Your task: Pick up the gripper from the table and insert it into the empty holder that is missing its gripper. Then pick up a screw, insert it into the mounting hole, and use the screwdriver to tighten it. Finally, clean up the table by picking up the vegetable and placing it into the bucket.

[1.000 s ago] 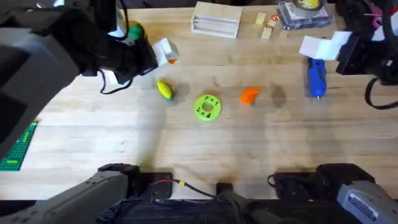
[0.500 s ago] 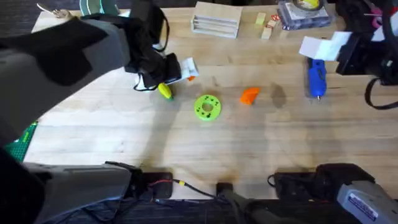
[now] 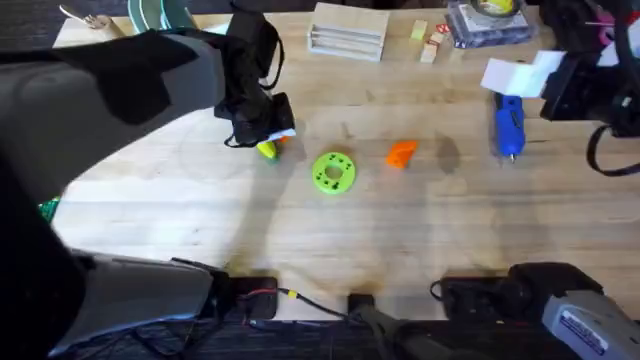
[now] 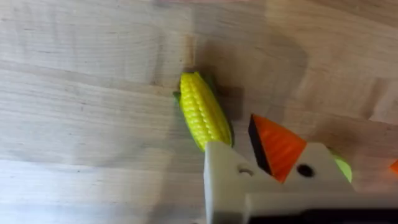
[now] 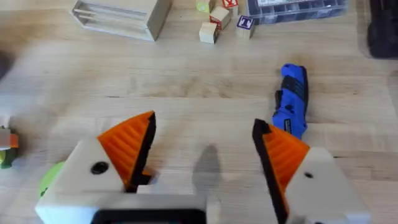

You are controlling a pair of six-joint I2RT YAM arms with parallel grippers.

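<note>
The left gripper [image 3: 268,128] hangs over the small yellow toy corn [image 4: 202,116] left of the overhead frame's centre, apparently lining up a grasp, though I cannot tell its finger state, while the right gripper [image 5: 202,149] at upper right waits spread open.

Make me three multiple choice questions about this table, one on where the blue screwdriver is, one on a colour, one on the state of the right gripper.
1. Where does the screwdriver lie?
A. On the table beside the right gripper
B. Inside a bucket
C. On the lime-green disc

2. What colour is the body of the vegetable under the left gripper?
A. Red
B. Yellow
C. Purple

3. How does the right gripper stand?
A. Shut on the screwdriver
B. Shut on a screw
C. Open, holding nothing

Answers: 1 A, the overhead view shows it flat on the wood at the right side. 2 B, the left wrist view shows a yellow ribbed cob. 3 C, the right wrist view shows bare table between its orange pads.
</note>
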